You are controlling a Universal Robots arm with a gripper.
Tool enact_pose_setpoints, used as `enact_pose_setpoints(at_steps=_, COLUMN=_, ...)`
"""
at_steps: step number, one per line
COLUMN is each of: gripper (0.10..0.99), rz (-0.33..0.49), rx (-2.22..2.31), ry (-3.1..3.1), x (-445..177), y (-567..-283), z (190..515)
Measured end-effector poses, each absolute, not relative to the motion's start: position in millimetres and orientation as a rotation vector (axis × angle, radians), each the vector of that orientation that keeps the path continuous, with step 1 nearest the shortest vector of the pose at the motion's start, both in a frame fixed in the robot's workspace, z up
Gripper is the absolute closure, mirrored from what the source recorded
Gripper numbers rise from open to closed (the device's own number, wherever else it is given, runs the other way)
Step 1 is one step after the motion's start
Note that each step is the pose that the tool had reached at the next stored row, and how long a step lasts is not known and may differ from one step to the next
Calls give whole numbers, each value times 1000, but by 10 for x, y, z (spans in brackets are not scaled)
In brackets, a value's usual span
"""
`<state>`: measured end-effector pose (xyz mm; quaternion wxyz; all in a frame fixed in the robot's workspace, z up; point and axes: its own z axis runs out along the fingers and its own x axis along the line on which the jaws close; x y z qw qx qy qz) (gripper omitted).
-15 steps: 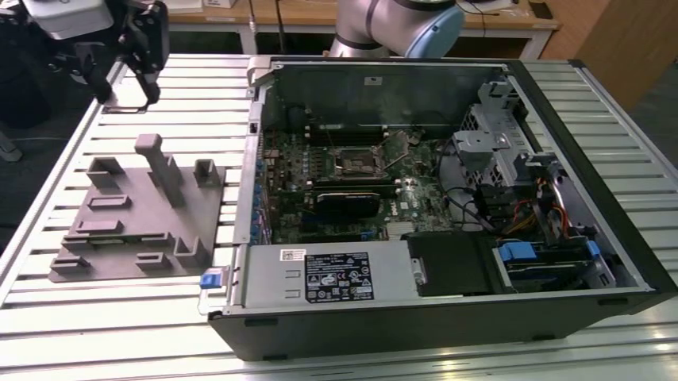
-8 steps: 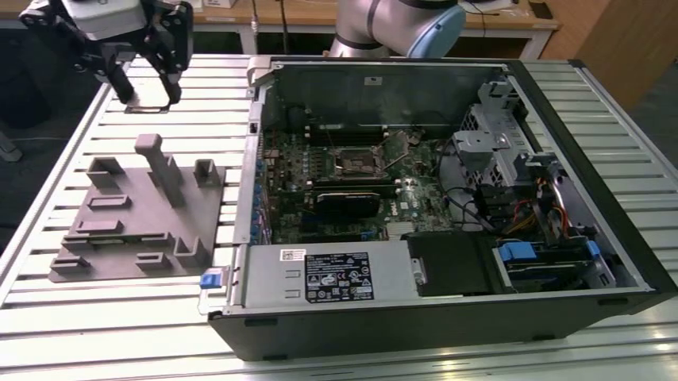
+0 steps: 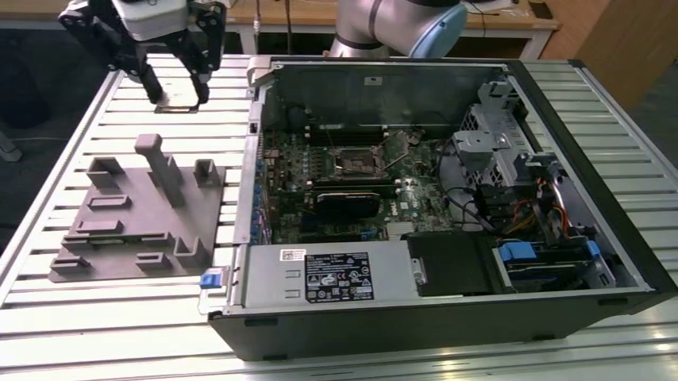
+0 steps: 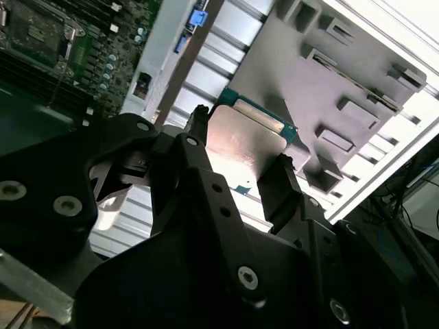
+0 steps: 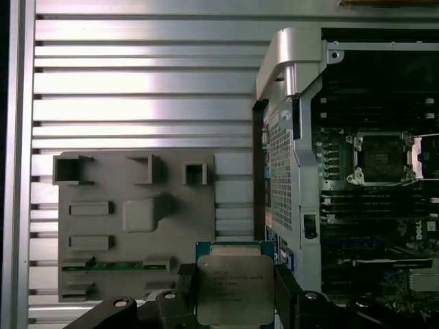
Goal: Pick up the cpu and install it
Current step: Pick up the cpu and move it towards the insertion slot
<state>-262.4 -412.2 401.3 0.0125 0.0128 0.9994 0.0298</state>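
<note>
Silvery on top with a thin green rim, the cpu [image 5: 235, 288] is clamped flat between the two black fingers of the gripper [image 3: 178, 99]. It hangs near the bench's [image 3: 63, 317] corner at the far side on the exterior view's left, seemingly clear of the slats, though that view is too distant to be sure. The grey fixture [image 5: 130, 226] lies on the bench below it. The open computer case [image 3: 424, 317] stands beside the fixture, and its socket [image 5: 381, 157] is well apart from the cpu.
</note>
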Motion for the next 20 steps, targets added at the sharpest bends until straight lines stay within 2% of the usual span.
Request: enact_pose_setpoints(at_steps=20, gripper=545, rz=93, rx=40, ry=3115, x=-1807, y=-4122, z=4013)
